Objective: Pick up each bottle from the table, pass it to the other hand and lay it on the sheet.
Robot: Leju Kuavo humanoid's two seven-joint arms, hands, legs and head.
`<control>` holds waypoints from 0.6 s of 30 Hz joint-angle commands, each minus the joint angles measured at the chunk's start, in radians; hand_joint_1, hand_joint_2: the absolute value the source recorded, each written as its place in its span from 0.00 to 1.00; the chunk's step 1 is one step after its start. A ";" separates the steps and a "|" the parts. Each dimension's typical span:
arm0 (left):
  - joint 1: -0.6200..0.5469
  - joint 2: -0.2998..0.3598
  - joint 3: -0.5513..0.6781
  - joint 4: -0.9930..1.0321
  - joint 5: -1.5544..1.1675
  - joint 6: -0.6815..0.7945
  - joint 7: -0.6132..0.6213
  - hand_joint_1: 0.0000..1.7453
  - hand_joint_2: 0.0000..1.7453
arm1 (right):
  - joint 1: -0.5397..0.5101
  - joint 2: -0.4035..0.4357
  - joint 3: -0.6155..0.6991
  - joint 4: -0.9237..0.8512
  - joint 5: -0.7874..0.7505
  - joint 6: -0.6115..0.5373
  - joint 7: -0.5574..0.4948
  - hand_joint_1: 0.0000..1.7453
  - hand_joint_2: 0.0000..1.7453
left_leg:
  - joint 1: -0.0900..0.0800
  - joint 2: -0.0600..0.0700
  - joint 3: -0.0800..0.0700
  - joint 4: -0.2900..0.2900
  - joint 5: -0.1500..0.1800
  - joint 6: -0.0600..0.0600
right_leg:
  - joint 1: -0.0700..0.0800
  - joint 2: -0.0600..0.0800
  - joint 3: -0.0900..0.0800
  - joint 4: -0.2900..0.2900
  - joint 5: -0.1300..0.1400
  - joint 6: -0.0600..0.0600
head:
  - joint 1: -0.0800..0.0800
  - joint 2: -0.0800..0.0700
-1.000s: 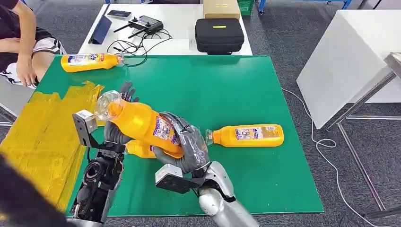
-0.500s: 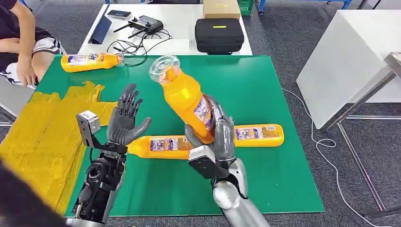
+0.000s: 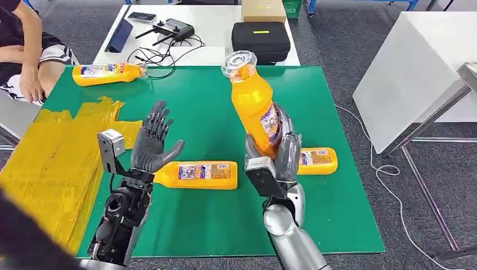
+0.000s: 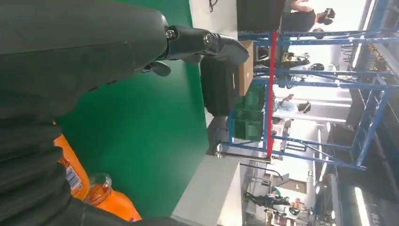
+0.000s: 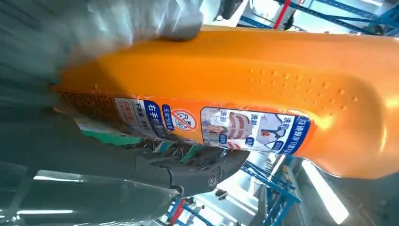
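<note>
Right hand (image 3: 279,153): raised over the green mat (image 3: 225,112), fingers wrapped round the lower body of an orange bottle (image 3: 254,104). Bottle near upright, tilted slightly, clear cap end up and toward the far edge of the mat. In the right wrist view the thumb lies over the bottle's side and darker fingers (image 5: 197,169) curl under its label; label printed blue, white and orange.

Left hand (image 3: 153,140): held up above the mat's left part, palm facing the right hand, fingers spread and straight, holding nothing. Well apart from the held bottle.

Second bottle (image 3: 197,175): lying on its side on the mat just beside and below the left hand, label up.

Third bottle (image 3: 318,160): lying on the mat behind the right hand, partly hidden by it.

Fourth bottle (image 3: 107,73): lying near the mat's far left corner.

Yellow sheet (image 3: 50,157): crumpled, covering the left side of the mat; no bottle on it.

Person (image 3: 25,50) seated off the far left corner.
</note>
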 commanded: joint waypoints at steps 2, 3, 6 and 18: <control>-0.015 0.003 -0.031 -0.037 -0.017 -0.011 0.018 0.00 1.00 | -0.095 0.016 -0.025 0.194 0.012 0.025 0.022 1.00 1.00 | 0.000 0.001 0.005 -0.001 -0.002 0.000 | 0.000 0.000 0.005 -0.001 -0.001 0.000 | 0.000 0.000; -0.016 0.004 -0.035 -0.040 -0.020 -0.015 0.021 0.00 1.00 | -0.108 0.014 -0.009 0.223 0.036 0.048 0.051 1.00 1.00 | 0.000 0.001 0.007 -0.002 -0.002 0.000 | 0.000 -0.001 0.007 -0.001 -0.002 0.000 | 0.000 0.000; -0.028 -0.003 -0.046 -0.040 -0.024 -0.032 0.030 0.00 1.00 | -0.131 0.018 0.051 0.286 0.100 0.185 0.108 1.00 1.00 | 0.000 0.002 0.008 -0.002 -0.002 -0.001 | 0.000 0.000 0.007 -0.001 -0.002 0.000 | 0.000 0.000; -0.064 -0.008 -0.051 0.025 -0.020 -0.037 0.027 0.00 1.00 | -0.126 0.066 0.238 0.321 0.283 0.379 0.124 1.00 1.00 | 0.000 0.000 0.004 -0.001 -0.001 0.000 | 0.000 -0.001 0.003 -0.001 -0.001 0.000 | 0.000 0.000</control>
